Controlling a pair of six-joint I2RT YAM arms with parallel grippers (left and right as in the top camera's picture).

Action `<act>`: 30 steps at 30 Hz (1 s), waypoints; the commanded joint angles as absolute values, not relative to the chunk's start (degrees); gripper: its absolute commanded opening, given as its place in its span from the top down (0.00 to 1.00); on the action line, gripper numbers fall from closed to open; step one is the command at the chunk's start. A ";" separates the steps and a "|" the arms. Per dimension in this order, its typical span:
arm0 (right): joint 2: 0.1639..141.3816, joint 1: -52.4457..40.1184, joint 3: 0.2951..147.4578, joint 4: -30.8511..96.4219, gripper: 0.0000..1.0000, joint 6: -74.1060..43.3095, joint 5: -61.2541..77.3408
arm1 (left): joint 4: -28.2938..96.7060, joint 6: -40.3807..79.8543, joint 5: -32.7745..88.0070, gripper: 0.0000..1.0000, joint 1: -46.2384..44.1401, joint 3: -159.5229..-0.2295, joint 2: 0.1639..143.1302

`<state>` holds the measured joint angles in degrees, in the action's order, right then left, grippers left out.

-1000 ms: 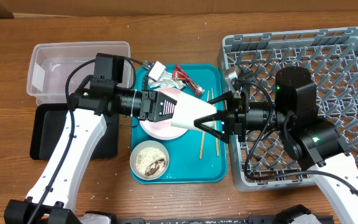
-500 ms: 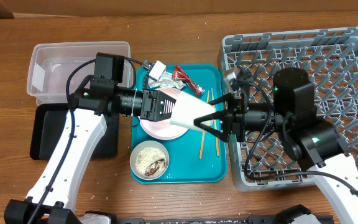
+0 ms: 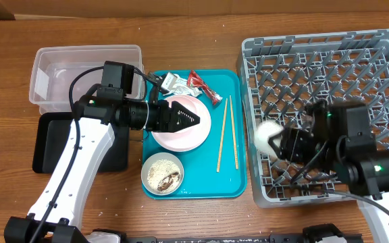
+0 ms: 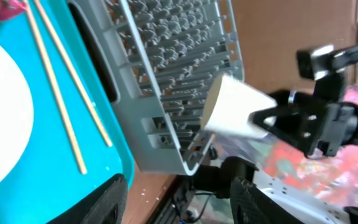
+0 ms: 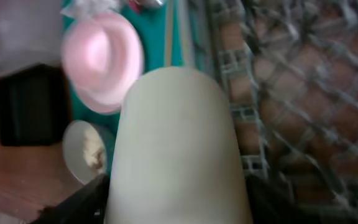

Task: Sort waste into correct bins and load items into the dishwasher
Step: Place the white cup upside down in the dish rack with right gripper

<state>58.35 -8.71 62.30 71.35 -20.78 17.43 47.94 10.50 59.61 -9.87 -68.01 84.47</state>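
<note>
My right gripper [image 3: 275, 143] is shut on a white cup [image 3: 263, 133], holding it over the left edge of the grey dishwasher rack [image 3: 356, 61]. That cup [image 5: 176, 143] fills the right wrist view between the dark fingers [image 5: 79, 205]. My left gripper [image 3: 196, 120] is open and empty above the pale pink plate [image 3: 181, 138] on the teal tray [image 3: 208, 185]. Two chopsticks [image 3: 221, 138] lie right of the plate. A bowl of rice and scraps [image 3: 163, 173] sits at the tray's front. A napkin [image 3: 173, 82] and a red wrapper [image 3: 202, 86] lie at its back.
The clear tub [image 3: 53, 74] stands at the back left, with the black tray [image 3: 46, 145] in front of it under my left arm. In the left wrist view the rack [image 4: 166, 62] rises just beyond the teal tray's edge [image 4: 104, 155].
The left gripper opened and let go of the white cup, then drew back left over the plate. The right gripper carried the cup right, to the rack's left edge.
</note>
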 commanded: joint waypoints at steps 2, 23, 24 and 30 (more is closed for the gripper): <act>61.95 -8.67 63.48 77.28 0.49 -24.29 10.37 | 47.72 9.41 57.19 0.45 -9.50 -68.64 84.73; 67.99 -8.67 70.46 67.72 0.07 -19.14 13.82 | 56.49 8.54 44.97 0.54 -9.74 -72.64 83.18; 67.35 -8.67 71.18 66.19 0.07 -17.63 16.45 | 57.52 8.60 41.65 0.54 -9.93 -73.52 83.05; 64.25 -8.67 71.88 54.22 0.07 -15.84 28.67 | 59.51 13.80 18.17 0.49 -15.49 -74.67 83.05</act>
<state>65.49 -8.67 70.43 55.92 -17.82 21.12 58.98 11.31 31.92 -12.80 -73.60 83.90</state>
